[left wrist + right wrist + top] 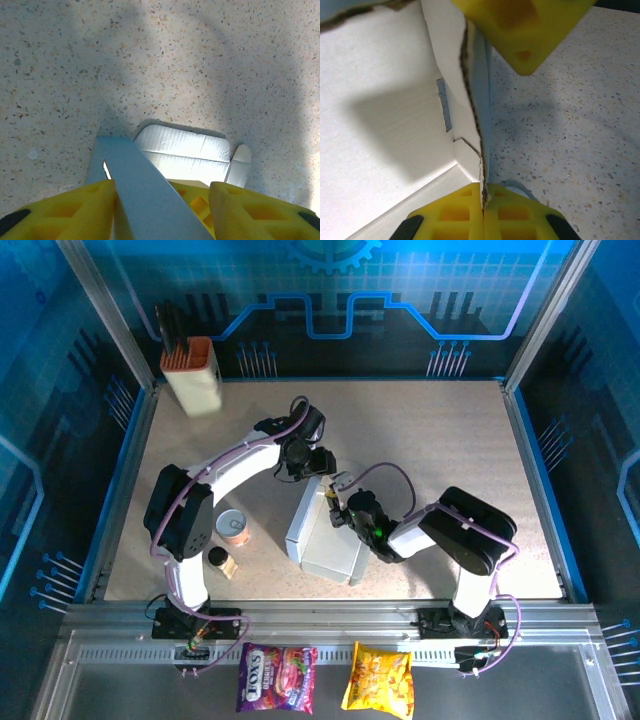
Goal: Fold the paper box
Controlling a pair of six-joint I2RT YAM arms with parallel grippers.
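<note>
Speckled tabletop (450, 430) | white-grey cardboard paper box (325, 540) | right gripper (483, 192) pinching wall (470, 100): hold firm | left gripper (162, 200) half-open astride flap (145, 190): crease squarely

Robot lab cell: aluminium frame (330, 618), blue circuit-print walls (400, 330).

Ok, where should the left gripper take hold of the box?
The upright wall of the box, from above. It is thin and stands on edge between the open left gripper's fingers, so closing across its two faces should pinch it. The right gripper pinches a wall edge.
</note>
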